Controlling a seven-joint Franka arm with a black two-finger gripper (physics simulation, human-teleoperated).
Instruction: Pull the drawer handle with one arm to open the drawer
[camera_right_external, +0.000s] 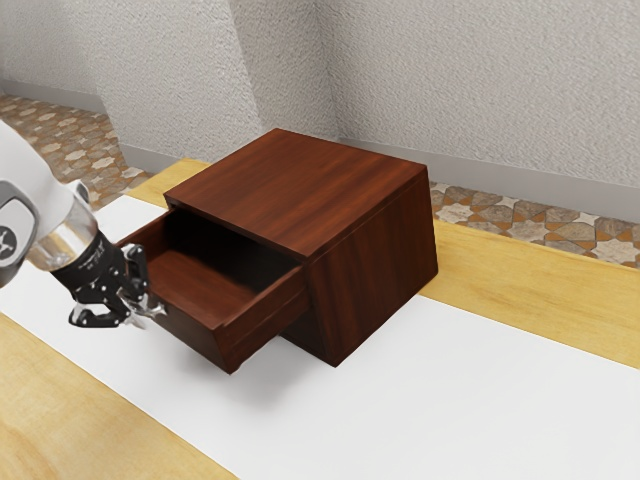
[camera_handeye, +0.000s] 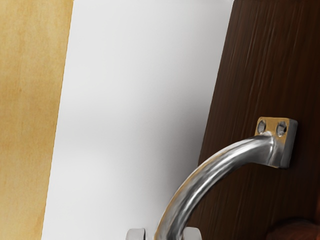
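Jaws were closed on the metal handle (camera_handeye: 220, 167) of the wooden drawer (camera_right_external: 205, 282), which stood partly pulled out of the cabinet (camera_right_external: 330, 200) on the desk (camera_right_external: 560, 290).

We are seeing pale, rough-plastered walls (camera_right_external: 480, 70) rising behind a light wooden table (camera_right_external: 560, 290); a grey skirting board (camera_right_external: 540, 180) is lining their foot; patterned tiles are covering the floor (camera_right_external: 60, 135). A white sheet (camera_right_external: 450, 400) is lying across the tabletop, and soft light is falling evenly.
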